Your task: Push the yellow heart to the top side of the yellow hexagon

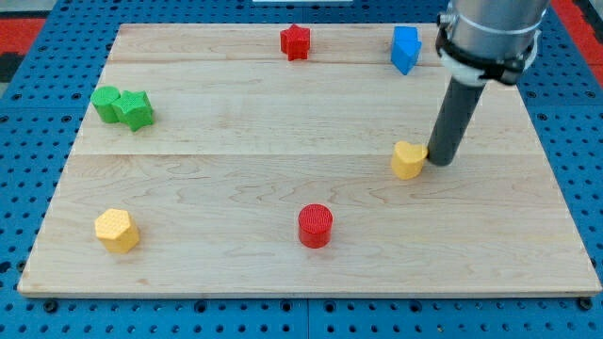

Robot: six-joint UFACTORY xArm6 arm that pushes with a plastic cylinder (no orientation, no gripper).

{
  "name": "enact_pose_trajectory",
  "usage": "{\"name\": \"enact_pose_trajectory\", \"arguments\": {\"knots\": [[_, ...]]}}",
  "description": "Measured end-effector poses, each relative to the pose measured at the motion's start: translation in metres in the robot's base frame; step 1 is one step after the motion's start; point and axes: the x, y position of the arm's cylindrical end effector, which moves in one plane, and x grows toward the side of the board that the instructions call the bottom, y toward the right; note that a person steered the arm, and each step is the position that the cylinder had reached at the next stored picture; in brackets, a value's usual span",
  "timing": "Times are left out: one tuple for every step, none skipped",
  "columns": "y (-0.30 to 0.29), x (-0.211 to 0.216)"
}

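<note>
Currently: my tip [440,162], a plain rod tool holding nothing, touches yellow heart [407,160] near surface [283,254] right edge; yellow hexagon [117,230] at bottom-left corner.

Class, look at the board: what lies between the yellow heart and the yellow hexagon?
The red cylinder: the camera view shows it roughly between the yellow heart and the yellow hexagon.

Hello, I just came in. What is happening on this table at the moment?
My tip is against the view's right side of the yellow heart, pushing it toward the view's left. The yellow hexagon sits far off at the bottom left, so the heart is not yet above it. The red cylinder lies between them, lower down.
</note>
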Motion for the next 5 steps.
{"name": "enact_pose_trajectory", "arguments": {"knots": [[-0.071, 0.003], [-0.069, -0.009], [-0.124, -0.003], [-0.203, -0.004], [-0.194, -0.015]]}}
